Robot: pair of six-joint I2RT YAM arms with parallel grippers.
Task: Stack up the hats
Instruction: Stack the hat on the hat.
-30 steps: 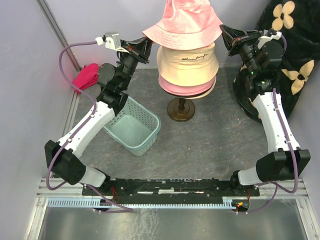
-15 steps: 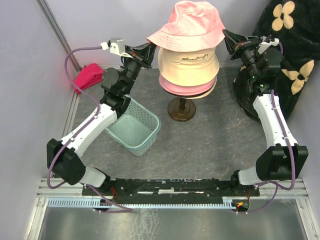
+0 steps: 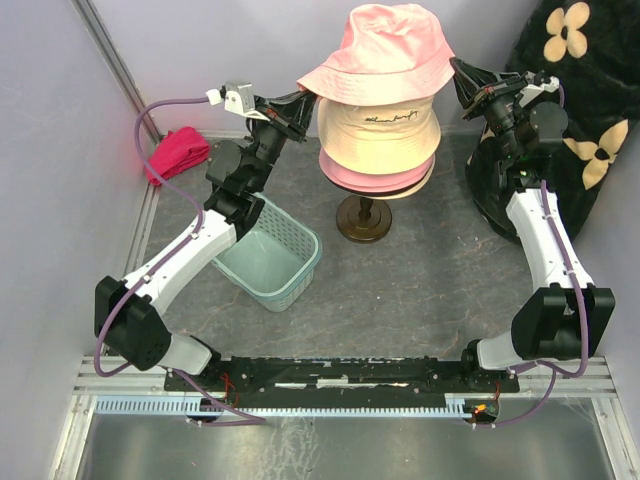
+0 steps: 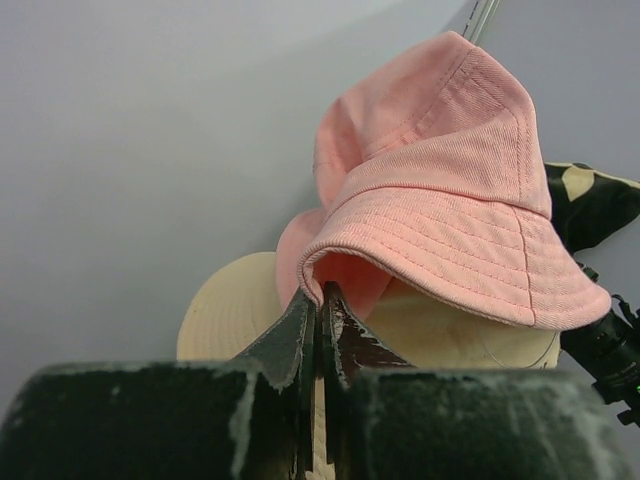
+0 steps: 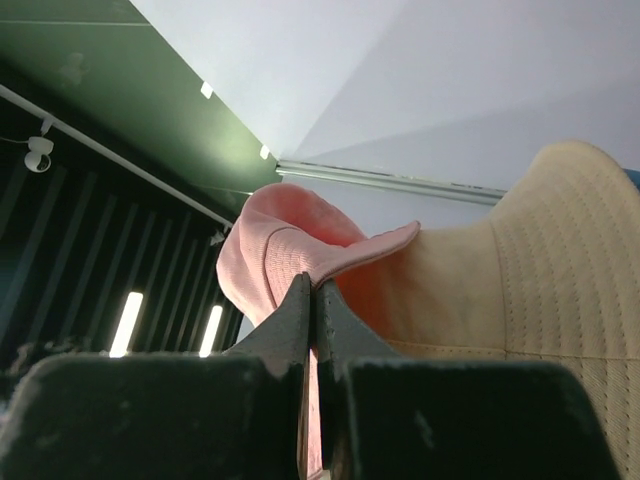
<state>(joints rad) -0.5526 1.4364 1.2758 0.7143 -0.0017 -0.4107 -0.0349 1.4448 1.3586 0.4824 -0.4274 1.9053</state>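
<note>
A pink bucket hat (image 3: 385, 50) hangs over a beige hat (image 3: 378, 135), which sits on another pink hat (image 3: 372, 178) on the stand (image 3: 362, 218). My left gripper (image 3: 307, 96) is shut on the top pink hat's left brim; the left wrist view shows the jaws (image 4: 320, 292) pinching the brim edge of that hat (image 4: 450, 200) above the beige hat (image 4: 225, 310). My right gripper (image 3: 456, 70) is shut on its right brim; the right wrist view shows the jaws (image 5: 312, 282) closed on the pink brim (image 5: 300, 250) beside the beige crown (image 5: 540, 260).
A teal mesh basket (image 3: 268, 252) stands left of the stand. A magenta-red cloth bundle (image 3: 176, 152) lies at the back left. A black fabric with beige flowers (image 3: 580, 90) fills the back right corner. Grey walls close the left and back.
Both grippers have carried the top pink hat a little to the right and further over the beige hat; its crown now sits more squarely above the stack.
</note>
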